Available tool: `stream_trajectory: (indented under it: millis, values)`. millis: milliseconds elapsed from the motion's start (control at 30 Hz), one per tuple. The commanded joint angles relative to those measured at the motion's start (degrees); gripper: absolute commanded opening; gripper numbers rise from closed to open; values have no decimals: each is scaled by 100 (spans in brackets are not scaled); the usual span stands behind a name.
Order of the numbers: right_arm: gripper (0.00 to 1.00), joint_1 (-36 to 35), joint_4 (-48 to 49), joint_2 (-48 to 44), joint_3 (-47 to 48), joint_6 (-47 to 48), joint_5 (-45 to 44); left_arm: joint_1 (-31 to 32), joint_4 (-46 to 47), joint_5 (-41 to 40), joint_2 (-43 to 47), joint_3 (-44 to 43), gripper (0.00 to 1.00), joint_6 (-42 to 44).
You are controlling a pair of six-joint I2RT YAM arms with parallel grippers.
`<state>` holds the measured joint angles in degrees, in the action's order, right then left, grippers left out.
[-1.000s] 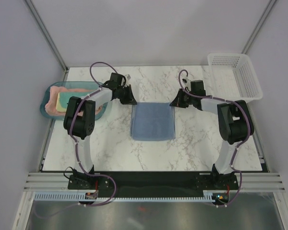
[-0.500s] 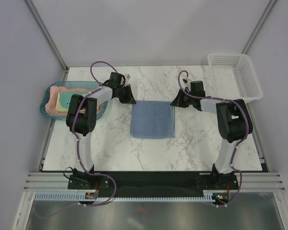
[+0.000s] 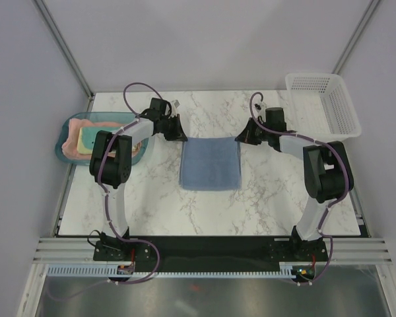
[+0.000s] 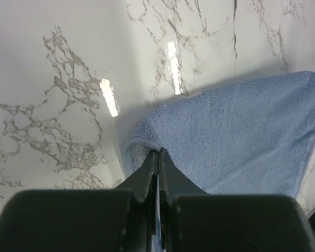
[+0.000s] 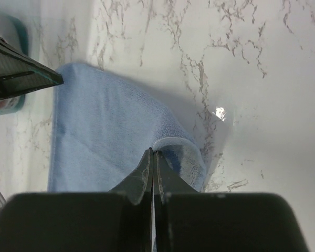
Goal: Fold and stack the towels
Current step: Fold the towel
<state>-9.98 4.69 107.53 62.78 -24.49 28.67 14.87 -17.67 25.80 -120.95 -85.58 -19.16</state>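
The light blue towel (image 3: 210,165) lies folded flat in the middle of the marble table. My left gripper (image 3: 182,138) is shut on its far left corner, seen close in the left wrist view (image 4: 158,152) with the towel (image 4: 241,136) spreading to the right. My right gripper (image 3: 239,139) is shut on the far right corner, and in the right wrist view (image 5: 153,153) the towel (image 5: 105,136) curls over at the pinch. The salmon-pink towel (image 3: 109,123) and the pale yellow towel (image 3: 87,139) lie stacked in the teal tray (image 3: 60,140) at the left.
A white mesh basket (image 3: 323,99) stands at the far right corner. The tray sits against the table's left edge, just beside the left arm. Grey walls close in the far side and both sides. The left gripper's finger (image 5: 21,79) shows in the right wrist view.
Both grippers have drawn slightly toward the far side with the towel's far corners, the right more than the left. The towel's far edge has shifted back a little.
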Motion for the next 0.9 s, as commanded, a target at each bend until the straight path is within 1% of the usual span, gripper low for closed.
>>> stream_trajectory:
  millis: [0,67,233,300,433,567,633,667,700,733,767,800,833,867]
  values:
    - [0,31,181,-346,50,-144,183,-46,298,284,378,-82,2,246]
    - [0,40,286,-277,67,-152,192,-46,483,355,388,6,2,228]
    - [0,145,875,136,15,-267,210,-177,782,215,-43,-90,2,123]
    - [0,198,973,409,58,-258,113,-274,783,206,-201,-195,2,27]
    - [0,242,1148,655,32,-223,43,-301,651,223,-648,-511,2,79]
    - [0,251,1122,919,207,-188,51,-301,510,259,-825,-775,3,88]
    - [0,242,1139,885,217,-179,43,-301,458,206,-852,-898,11,96]
    - [2,242,1131,849,199,-170,25,-301,388,189,-834,-934,16,105]
    - [7,251,1096,814,208,-144,-18,-310,361,145,-817,-960,22,140]
    - [17,251,1035,779,234,-126,-80,-301,335,136,-790,-1013,25,140]
    - [23,242,912,700,278,-83,-107,-301,300,118,-747,-1039,29,149]
    - [26,242,850,656,296,-65,-115,-310,204,101,-720,-1074,41,184]
    - [31,242,789,621,322,-56,-142,-301,168,109,-685,-1118,46,210]
    - [33,242,675,534,331,-30,-142,-301,141,92,-650,-1119,48,228]
